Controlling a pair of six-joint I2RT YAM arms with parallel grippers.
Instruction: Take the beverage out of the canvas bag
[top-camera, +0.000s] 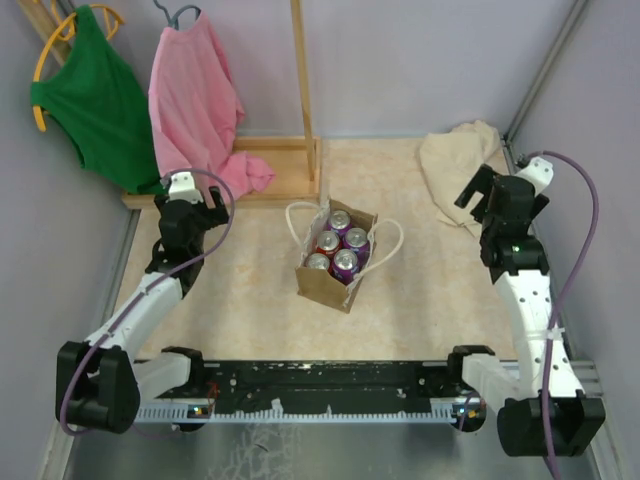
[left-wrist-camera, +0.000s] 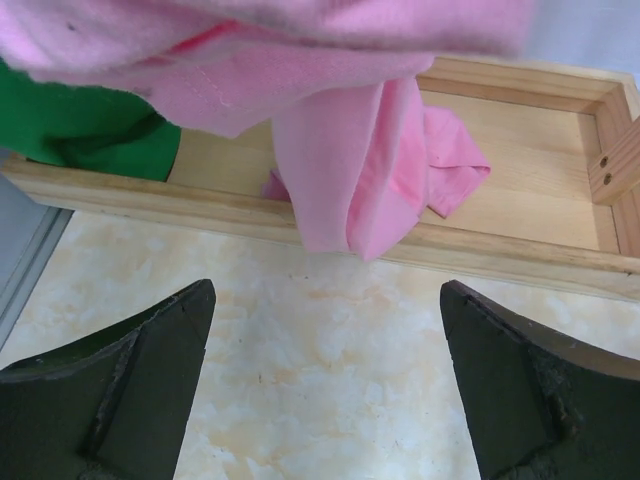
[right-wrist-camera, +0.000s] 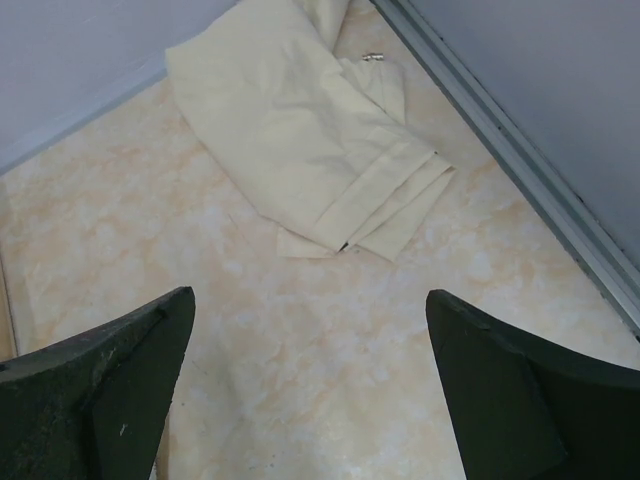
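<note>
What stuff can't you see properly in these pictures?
Cans in the canvas bag: top view shows only lids; the bag's walls hide their sides, and any writing is too small.
Canvas bag: absent from both wrist views, which face elsewhere.
Pink cloth: left wrist view, its top is blurred and cut off by the upper edge.
Cream cloth: right wrist view, its far end is cut off by the upper edge.

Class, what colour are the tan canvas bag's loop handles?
White loop handles; top external view shows best.

Tan-brown canvas bag (top-camera: 335, 280) mid-table, upright, open-topped (white loop handles splayed), five beverage cans (top-camera: 338, 250) inside
</note>
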